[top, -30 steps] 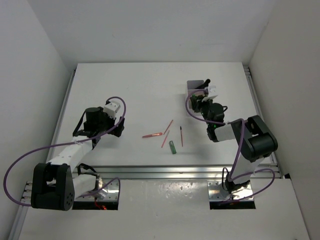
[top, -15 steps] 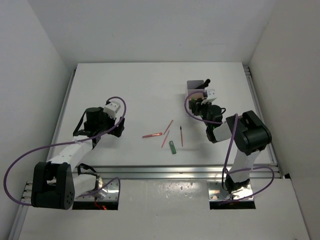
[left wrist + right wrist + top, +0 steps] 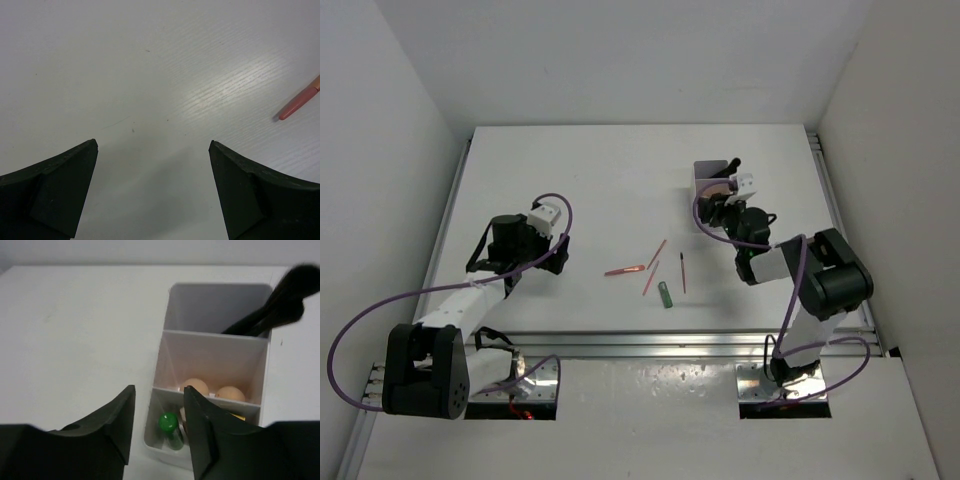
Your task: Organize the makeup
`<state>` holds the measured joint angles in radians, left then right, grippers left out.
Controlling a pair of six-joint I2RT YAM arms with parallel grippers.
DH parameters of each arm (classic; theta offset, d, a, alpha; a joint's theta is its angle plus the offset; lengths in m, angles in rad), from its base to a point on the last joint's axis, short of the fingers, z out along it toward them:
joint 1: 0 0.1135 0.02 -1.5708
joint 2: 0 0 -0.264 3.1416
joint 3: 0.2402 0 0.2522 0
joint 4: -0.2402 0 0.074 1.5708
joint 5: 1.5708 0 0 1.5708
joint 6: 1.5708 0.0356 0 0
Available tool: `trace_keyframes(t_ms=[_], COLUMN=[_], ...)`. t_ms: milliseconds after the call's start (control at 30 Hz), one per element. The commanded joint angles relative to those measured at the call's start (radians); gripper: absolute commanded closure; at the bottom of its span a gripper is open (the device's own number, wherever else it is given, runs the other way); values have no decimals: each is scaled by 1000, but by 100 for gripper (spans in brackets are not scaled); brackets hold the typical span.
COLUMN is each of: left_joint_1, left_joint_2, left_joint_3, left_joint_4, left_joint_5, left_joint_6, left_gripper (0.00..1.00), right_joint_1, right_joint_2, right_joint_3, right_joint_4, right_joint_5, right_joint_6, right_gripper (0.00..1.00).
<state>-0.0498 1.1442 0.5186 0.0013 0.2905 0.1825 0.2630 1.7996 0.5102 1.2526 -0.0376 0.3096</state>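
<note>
Right end effector [image 3: 159, 390] slightly apart before box [image 3: 200, 305]; left end effector [image 3: 152, 144] apart, pencil [image 3: 300, 97] nearby.

Overhead view: bright, even, diffuse light; white surface [image 3: 600, 180] and enclosure walls [image 3: 620, 60] almost uniform; shadows short and soft under the arms; small items in focus but tiny

Left wrist view: broad soft glare patch on the surface right of centre, fine grain visible within it; pink pencil [image 3: 300, 102] throws a small dark shadow at its tip; left claw [image 3: 153, 144] near-black, underexposed

Right wrist view: dimmer, greyish cast, soft focus overall; black brush [image 3: 282, 307] blurred; right claw [image 3: 159, 388] dark, detail lost
</note>
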Motion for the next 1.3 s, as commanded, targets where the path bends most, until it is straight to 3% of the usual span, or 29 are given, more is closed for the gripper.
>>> trace_keyframes(t_ms=[0,100,167,200,267,333,367,433,633,967,1267], left_joint_1=[11,11,11,11,11,11,11,11,11,-7,-7], left_joint_2=[0,0,0,-9,-9,-9,-9,-9,-9,-18,-46], left_joint_3=[21,21,21,21,12,3,-6,-6,-17,-26,-45], left_joint_4=[17,17,17,17,26,39,49,49,68,68,58], left_joint_5=[10,10,10,10,10,10,21,30,50,50,41], left_joint_6=[11,11,11,11,11,11,11,11,11,20,20], left_gripper=[0,0,0,0,0,0,0,0,0,0,0], right_joint_1=[-1,18,39,70,96,157,176,260,435,482,481], right_joint_2=[-121,-230,-346,-367,-370,-294,-270,-225,-114,55,92], right_joint_3=[5,27,63,179,346,481,545,600,626,665,679], right_joint_4=[18,-182,-549,-691,-1239,-1463,-1689,-1812,-1849,-1905,-1845], right_joint_5=[-24,-13,-13,-13,30,36,38,36,1,-42,-64], right_joint_6=[-38,-105,-156,-174,-208,-211,-208,-184,-104,-73,-64], right_gripper=[54,48,42,39,31,28,28,28,29,45,50])
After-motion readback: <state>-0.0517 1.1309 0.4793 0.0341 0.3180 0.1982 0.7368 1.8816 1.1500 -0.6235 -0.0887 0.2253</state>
